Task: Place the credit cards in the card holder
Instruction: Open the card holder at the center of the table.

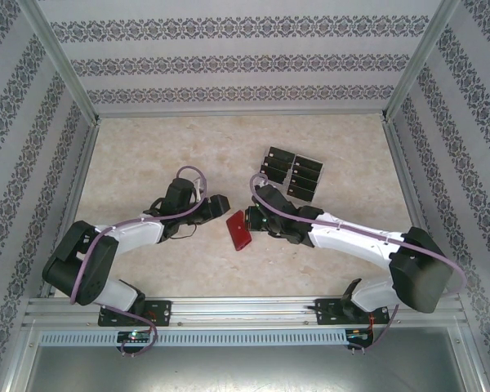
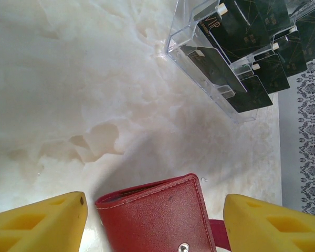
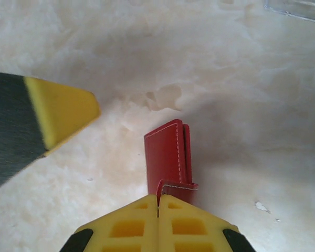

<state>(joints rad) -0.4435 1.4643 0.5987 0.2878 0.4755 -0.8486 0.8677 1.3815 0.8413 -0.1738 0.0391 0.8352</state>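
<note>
Right gripper (image 3: 157, 202) is sitting fully closed, and it looks like it's pinching only the snap tab (image 3: 177, 187) of the card holder (image 1: 239, 229). Left gripper (image 2: 155, 202) is straddling the card holder with its fingers (image 2: 42, 220) spread moderately and a sliver of gap on each side, so it isn't gripping anything. The card holder is held folded shut above the table (image 2: 68, 79) between the two grippers. The credit cards (image 2: 236, 31) are all sitting in the clear rack (image 2: 178, 37), just beyond the card holder and apart from it.

Risks I'm seeing:
- The tab pinch is carrying everything. It's thin and floppy, so any pull is likely swinging the card holder or letting it slip out.
- If the left fingers close as they're placed, they're clamping both flaps together, so it's staying shut instead of opening.
- The two grippers are working very close either side of the card holder, so a small misjudged move means fingers clashing.
- No pockets are showing yet, so going for a card now is premature.
- Both arms are busy at the card holder. Freeing one to fetch a card is probably letting it flop closed again.
</note>
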